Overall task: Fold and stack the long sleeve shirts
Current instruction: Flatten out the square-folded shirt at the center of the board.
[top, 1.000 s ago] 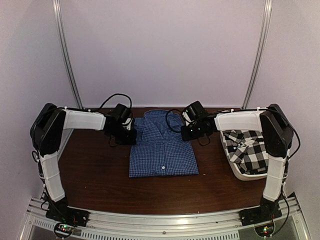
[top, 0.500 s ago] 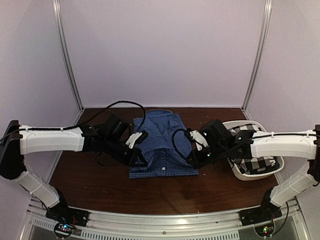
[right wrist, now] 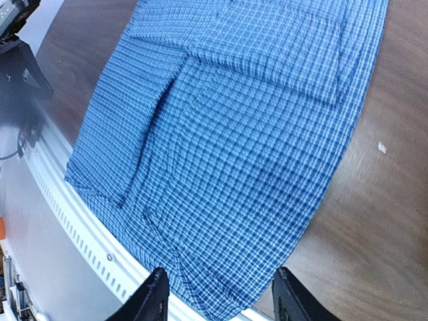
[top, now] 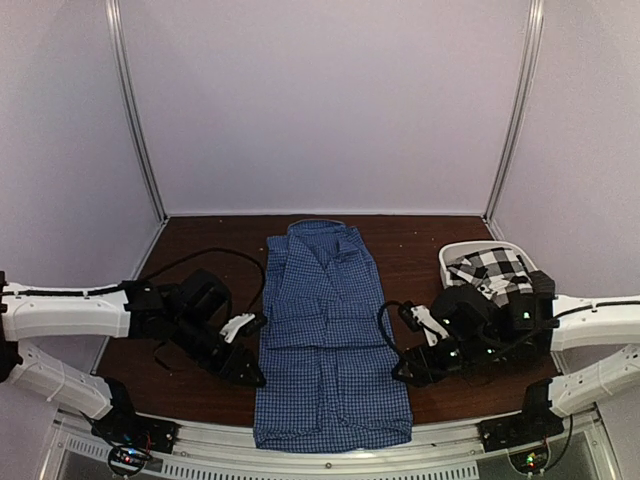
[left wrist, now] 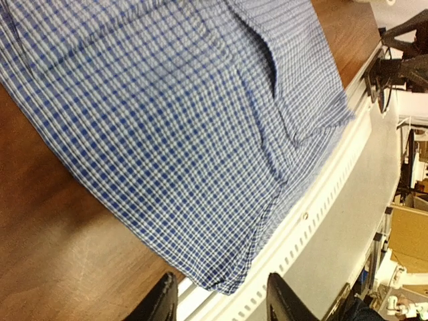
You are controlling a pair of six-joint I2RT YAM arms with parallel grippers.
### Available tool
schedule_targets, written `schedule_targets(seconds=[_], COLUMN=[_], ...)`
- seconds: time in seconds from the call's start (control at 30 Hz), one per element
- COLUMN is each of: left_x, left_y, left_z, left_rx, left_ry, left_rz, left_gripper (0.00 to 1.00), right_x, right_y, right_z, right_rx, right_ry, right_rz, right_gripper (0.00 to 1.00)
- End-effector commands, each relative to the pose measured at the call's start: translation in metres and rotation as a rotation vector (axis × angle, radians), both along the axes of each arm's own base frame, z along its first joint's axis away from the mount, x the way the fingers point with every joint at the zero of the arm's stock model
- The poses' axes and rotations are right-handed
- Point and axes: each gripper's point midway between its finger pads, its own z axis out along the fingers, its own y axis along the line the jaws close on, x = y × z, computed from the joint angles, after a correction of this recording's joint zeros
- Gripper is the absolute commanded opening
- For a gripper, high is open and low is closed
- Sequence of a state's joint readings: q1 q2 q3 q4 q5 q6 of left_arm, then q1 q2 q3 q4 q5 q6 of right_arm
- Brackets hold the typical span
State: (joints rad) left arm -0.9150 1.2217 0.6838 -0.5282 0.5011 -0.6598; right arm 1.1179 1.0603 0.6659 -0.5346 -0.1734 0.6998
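The blue gingham long sleeve shirt [top: 325, 330] lies stretched out on the brown table [top: 200, 260], collar at the back and hem hanging over the front edge. My left gripper [top: 252, 376] stands open by the shirt's left side; in the left wrist view its fingers frame the hem corner [left wrist: 224, 281] without touching it. My right gripper [top: 402, 374] is open at the shirt's right side, with the hem [right wrist: 221, 294] lying just ahead of it. A black-and-white checked shirt [top: 495, 270] sits crumpled in the white tub [top: 455, 252] at the right.
A slotted metal rail [top: 450, 436] runs along the table's near edge, and the shirt's hem drapes onto it. The rail also shows in both wrist views [left wrist: 334, 200] [right wrist: 73, 221]. Pale walls close in the table on three sides.
The blue shirt was a short folded rectangle; its lower half has been drawn toward the front edge. Both arms swung forward, and both grippers opened and released the cloth.
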Motion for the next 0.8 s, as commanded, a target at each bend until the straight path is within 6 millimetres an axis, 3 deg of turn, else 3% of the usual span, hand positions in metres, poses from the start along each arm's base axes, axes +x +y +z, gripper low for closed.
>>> schedule_targets(seconds=[0.0,0.2,0.43,0.6,0.77], left_x=[0.044,0.120,0.200,0.228,0.232], left_y=[-0.012,-0.018,-0.015,-0.019,-0.033], left_z=[0.041,0.047,0.017,-0.008,-0.027], left_rx=[-0.045,0.062,0.162,0.177,0.155], left_ry=[-0.139,-0.316,-0.378,-0.362,-0.323], left_rz=[0.094,0.226,0.333,0.346,0.321], left_gripper=[0.47,0.47,0.46,0.47,0.46], right_x=[0.038,0.095,0.165,0.193,0.202], right_y=[0.001,0.034,0.063,0.079,0.088], right_z=[0.030,0.038,0.036,0.027,0.018], right_rx=[-0.071,-0.076,-0.118,-0.145,-0.162], right_ry=[-0.137,-0.265,-0.370,-0.390,-0.391], right_rz=[-0.078,-0.113,-0.169,-0.183,-0.172], right_gripper=[0.57,0.60,0.63,0.66,0.66])
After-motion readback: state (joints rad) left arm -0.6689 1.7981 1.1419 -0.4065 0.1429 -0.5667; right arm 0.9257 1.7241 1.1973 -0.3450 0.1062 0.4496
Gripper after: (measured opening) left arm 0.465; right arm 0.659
